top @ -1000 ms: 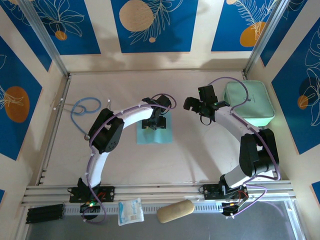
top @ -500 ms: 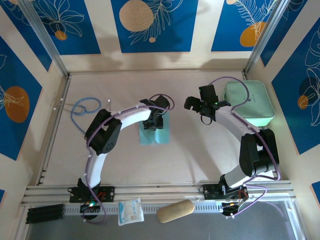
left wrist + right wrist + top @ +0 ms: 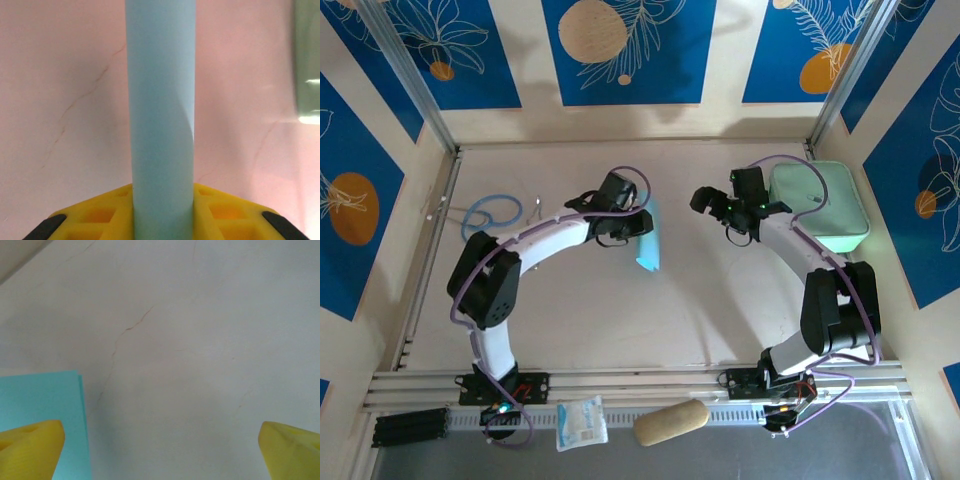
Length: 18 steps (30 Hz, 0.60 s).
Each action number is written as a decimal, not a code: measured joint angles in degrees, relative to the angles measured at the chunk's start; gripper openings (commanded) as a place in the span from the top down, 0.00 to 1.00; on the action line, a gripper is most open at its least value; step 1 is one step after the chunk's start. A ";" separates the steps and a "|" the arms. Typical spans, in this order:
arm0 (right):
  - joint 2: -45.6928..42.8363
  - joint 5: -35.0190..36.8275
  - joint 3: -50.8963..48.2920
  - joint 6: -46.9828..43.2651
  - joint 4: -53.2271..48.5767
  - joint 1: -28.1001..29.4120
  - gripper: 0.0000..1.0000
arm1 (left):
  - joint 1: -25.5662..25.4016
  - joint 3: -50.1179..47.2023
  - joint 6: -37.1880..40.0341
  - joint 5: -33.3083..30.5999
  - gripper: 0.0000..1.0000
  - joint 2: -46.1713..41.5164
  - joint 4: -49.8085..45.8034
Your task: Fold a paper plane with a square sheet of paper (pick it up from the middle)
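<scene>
The left hand (image 3: 628,230) is clamped on the square sheet of paper (image 3: 648,245) near the middle of the tabletop (image 3: 580,310). From above the sheet reads as a narrow pale-blue strip just beside the hand. On the left wrist view it stands up between the yellow fingers (image 3: 225,212) as a tall band bowed into a soft curve across its width. That curve tells you what it is: thin, featherweight and floppy, with no stiffness until a crease goes in.

It looks pinched mid-sheet, as the task asks, and both halves drape away from the fingers. Whether a trailing edge is brushing the tabletop I cannot tell from these angles.

The right hand (image 3: 718,207) hovers wide open and holds nothing, near the mint-green case (image 3: 825,215). Its wrist view looks down on bare tabletop, with the sheet's edge (image 3: 45,410) at the lower left.

My read on handling: a light pinch is plenty, since squeezing harder only adds stray wrinkles. The surface looks smooth, so it may slide under a sideways tug. A second hold belongs at a free edge or corner, well apart from the first, so the sheet can be drawn flat before folding.
</scene>
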 measured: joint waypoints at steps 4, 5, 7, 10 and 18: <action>-0.24 -5.27 -2.67 1.11 3.19 -0.24 0.07 | 1.20 -4.57 -1.64 0.68 0.71 0.42 5.01; -0.26 -6.69 -3.34 1.57 3.96 -0.24 0.09 | 1.38 -5.33 -2.01 0.63 0.71 0.81 5.60; -0.24 -9.49 -4.26 2.45 4.87 -0.24 0.14 | 1.53 -6.40 -2.27 0.28 0.72 1.60 6.29; 0.13 -13.25 -4.70 4.00 5.92 -0.20 0.21 | 1.53 -7.76 -2.29 -0.72 0.74 2.69 6.86; 6.69 -20.41 -4.79 7.58 9.05 3.50 0.51 | 1.53 -9.68 -0.96 -4.22 0.81 3.69 6.75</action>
